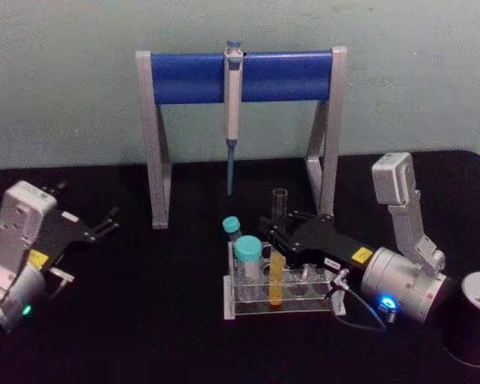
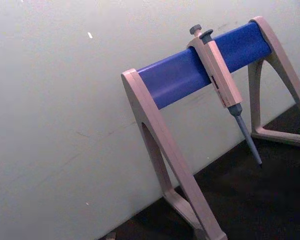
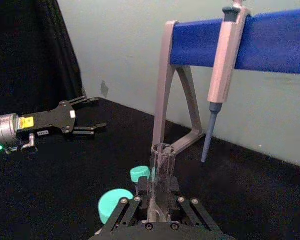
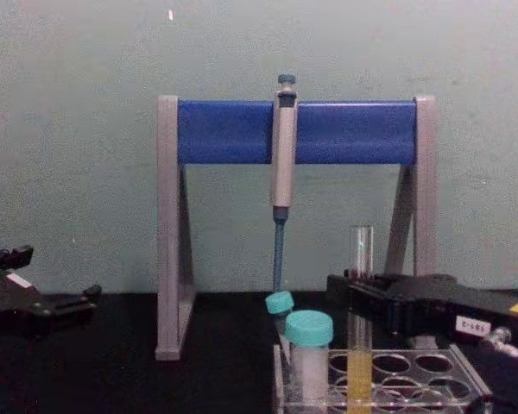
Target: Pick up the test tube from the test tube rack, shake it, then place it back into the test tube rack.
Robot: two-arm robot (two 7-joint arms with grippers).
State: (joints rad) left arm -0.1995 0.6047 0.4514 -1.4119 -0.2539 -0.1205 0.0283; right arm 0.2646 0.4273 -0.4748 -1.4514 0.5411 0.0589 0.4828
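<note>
Though dark all over, plain enough beneath everything: black table [image 1: 144, 328], running back to a pale wall. At its rear, spanning much of the width, pipette stand [image 1: 192, 78] with grey legs and a blue crossbar.

Low on the left and well apart from the rest, left gripper [image 1: 109, 222], parked near the table edge and pointed toward the stand. Fingers spread wide, nothing between them.

Reaching in from the right, right gripper [image 1: 274, 234], black, held level over the back of the test tube rack [image 1: 304, 310]. Fingers drawn in narrow against both sides of the test tube [image 1: 278, 276], above the liquid. At the table's near right corner, beside that arm's silver wrist, a dark upright cylinder [image 1: 478, 316].

In front of the stand, toward its right leg, the test tube rack itself: clear plastic, low, flat on the table, rows of round holes on top. Hanging from the middle of the crossbar, tip down and clear of the table, grey-blue pipette [image 1: 233, 104]. At the rack's left end, two teal-capped vials [image 1: 248, 250], the nearer one larger, the farther one smaller.

Just right of them, upright in a hole near the rack's middle, the test tube. Yellow liquid in the lower part, down inside the rack. Open clear mouth rising above the gripper fingers. Base not lifted out.
</note>
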